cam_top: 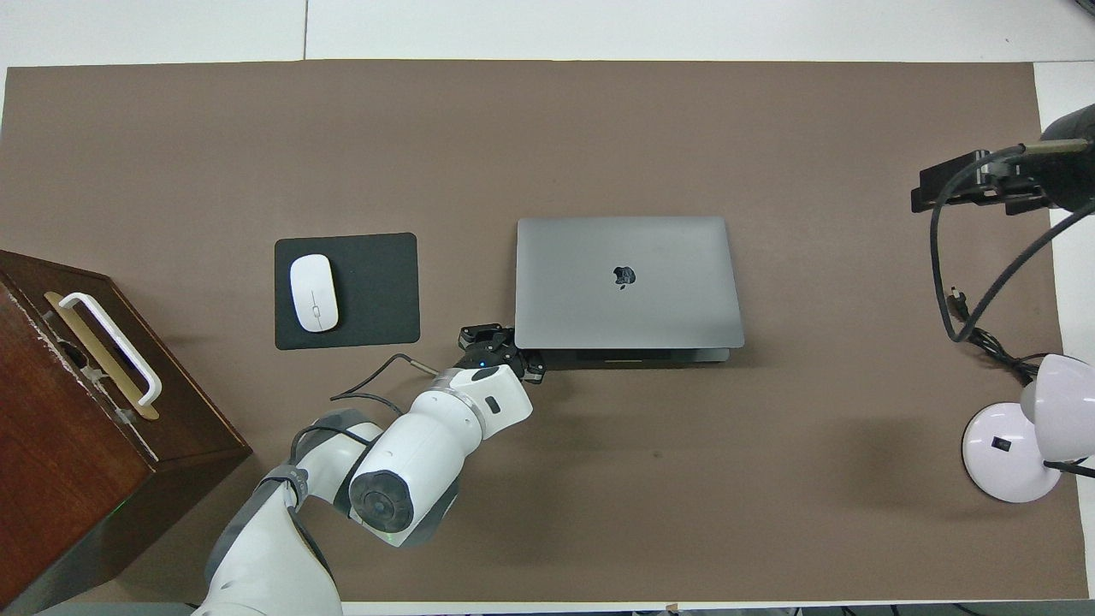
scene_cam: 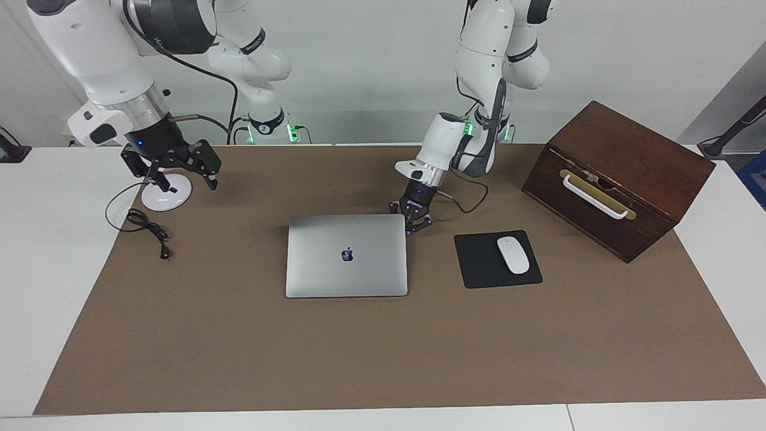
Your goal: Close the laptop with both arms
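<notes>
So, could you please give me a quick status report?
Left gripper shut at laptop corner. Right gripper open, raised over table. Lid down. Nothing obstructing.

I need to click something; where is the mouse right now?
The white mouse lies on the black mouse pad, beside the closed laptop toward the left arm's end, with the wooden box beside it.

Silver laptop [scene_cam: 346, 255] lies closed, flat, beside the mouse pad [scene_cam: 497, 259].

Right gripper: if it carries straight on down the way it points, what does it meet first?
Probably the bare table top: the right gripper, open, hangs over it pointing downward. Its height above the table is hard to judge.
</notes>
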